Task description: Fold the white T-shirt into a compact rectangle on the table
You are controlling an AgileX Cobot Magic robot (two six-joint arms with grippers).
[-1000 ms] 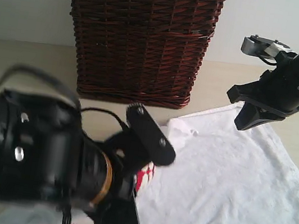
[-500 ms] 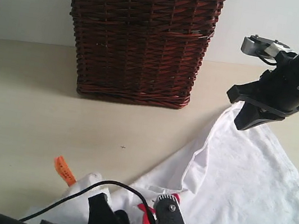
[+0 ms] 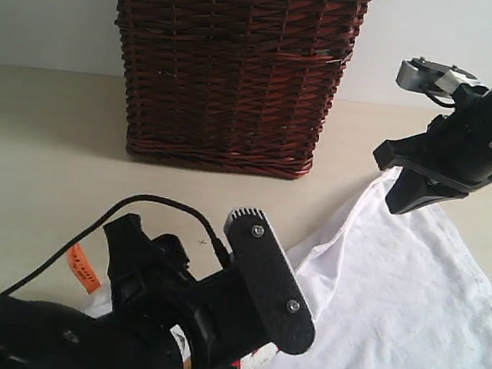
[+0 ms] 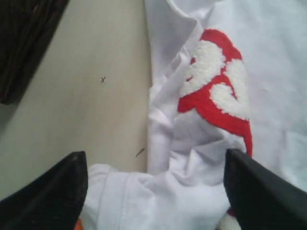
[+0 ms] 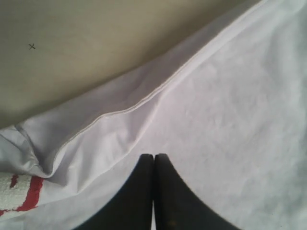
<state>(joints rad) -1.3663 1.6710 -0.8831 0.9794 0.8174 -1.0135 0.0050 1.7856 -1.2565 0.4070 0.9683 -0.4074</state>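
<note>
The white T-shirt (image 3: 394, 311) lies spread on the right of the table (image 3: 36, 151), and its left part is bunched. Its red-outlined fuzzy strip (image 4: 216, 86) and orange tag (image 3: 83, 268) show near my left arm (image 3: 110, 332). My left gripper (image 4: 154, 158) is open, its fingers (image 4: 53, 191) wide apart on either side of the bunched white cloth. My right gripper (image 5: 153, 158) is shut, its tips over smooth shirt fabric near the hem (image 5: 144, 98). No cloth shows between its fingers. In the exterior view it hangs over the shirt's far corner (image 3: 408, 196).
A tall dark wicker basket (image 3: 233, 61) stands at the back centre of the table, against a pale wall. Bare tabletop lies left of the shirt and in front of the basket. My left arm fills the lower left of the exterior view.
My left arm dropped low out of the exterior view, then rose back into it. The shirt's left part was bunched up, and the orange tag came into view. The right arm stayed still.
</note>
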